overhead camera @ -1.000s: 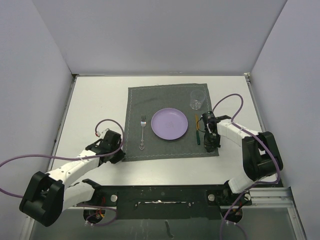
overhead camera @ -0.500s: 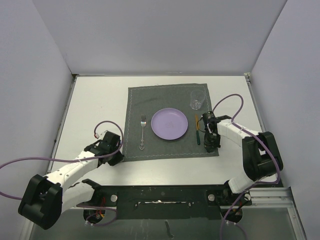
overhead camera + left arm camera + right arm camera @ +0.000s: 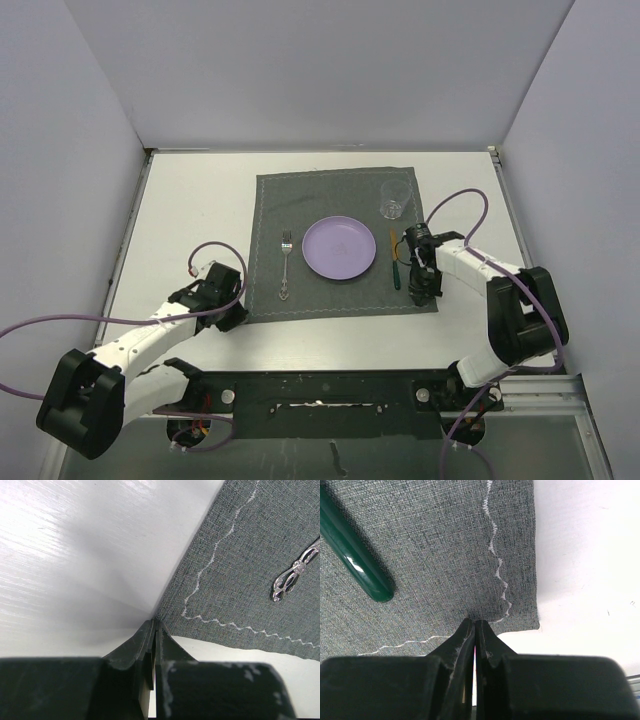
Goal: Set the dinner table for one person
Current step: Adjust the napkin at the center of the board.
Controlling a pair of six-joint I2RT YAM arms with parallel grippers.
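The white dinner table (image 3: 190, 210) carries a dark grey placemat (image 3: 300, 195). On the mat are a purple plate (image 3: 340, 248), a silver fork (image 3: 285, 265) to its left, a green-handled knife (image 3: 396, 272) to its right and a clear glass (image 3: 394, 201) at the far right. My left gripper (image 3: 238, 314) is shut on the mat's near-left corner (image 3: 210, 580), its tips (image 3: 154, 621) meeting the cloth. My right gripper (image 3: 422, 295) is shut at the mat's near edge beside the near-right corner (image 3: 520, 595), its tips (image 3: 475, 622) pinching puckered cloth.
White walls enclose the table on the left, back and right. The fork's handle end (image 3: 292, 575) lies right of the left jaws. The knife's green handle (image 3: 355, 560) lies left of the right jaws. Bare table (image 3: 585, 555) lies right of the mat.
The left arm has shifted slightly toward the near side at the mat's corner. The right arm and the tableware have not visibly moved.
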